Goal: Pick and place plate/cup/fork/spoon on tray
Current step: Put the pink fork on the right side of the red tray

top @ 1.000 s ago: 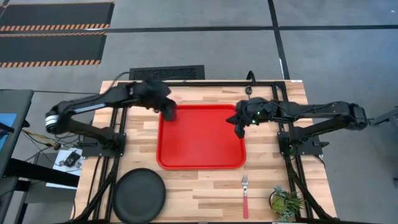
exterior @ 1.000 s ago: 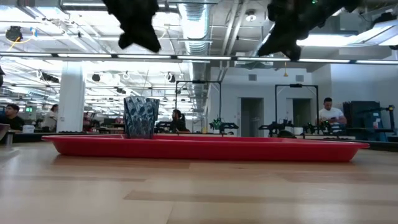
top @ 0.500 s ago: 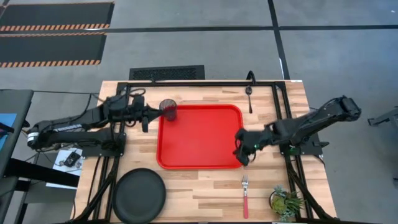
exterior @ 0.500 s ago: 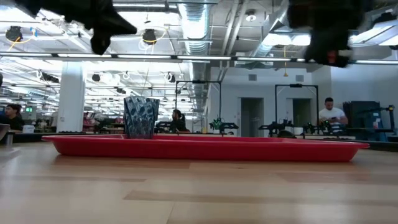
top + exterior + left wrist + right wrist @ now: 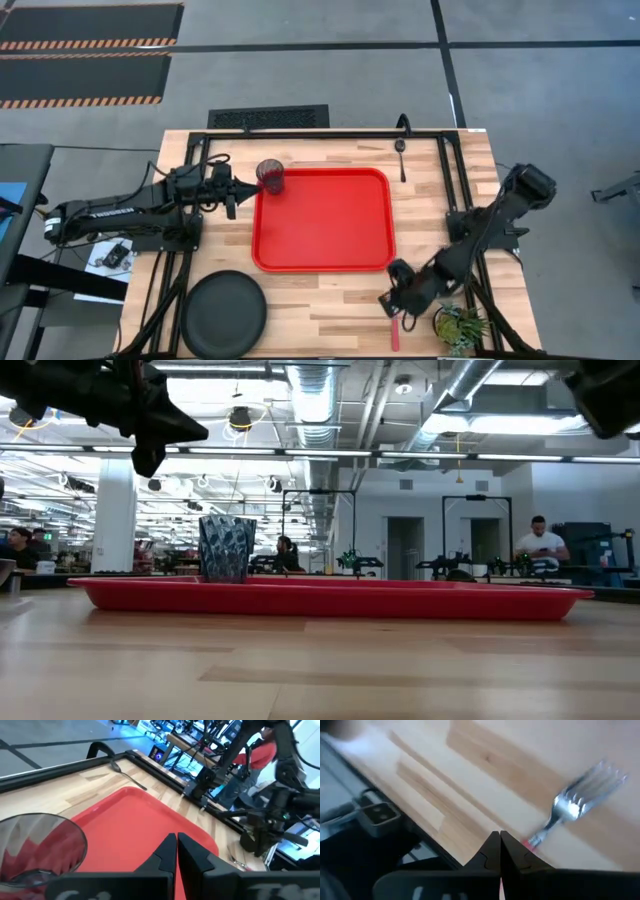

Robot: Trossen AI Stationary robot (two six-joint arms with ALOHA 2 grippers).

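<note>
Fork (image 5: 395, 322) lengthwise front-back, tines twd tray (image 5: 322, 262); R tool (image 5: 393, 306) above.

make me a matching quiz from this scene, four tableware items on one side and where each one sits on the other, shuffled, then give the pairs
Column one:
1. cup
2. plate
3. fork
4. spoon

Column two:
A. on the bare wood at the table's far edge, off the tray's far right corner
B. on the near left part of the table, off the tray
C. standing in the far left corner of the tray
D. on the wood near the tray's near right corner, under the right gripper

Pairs: 1-C, 2-B, 3-D, 4-A
</note>
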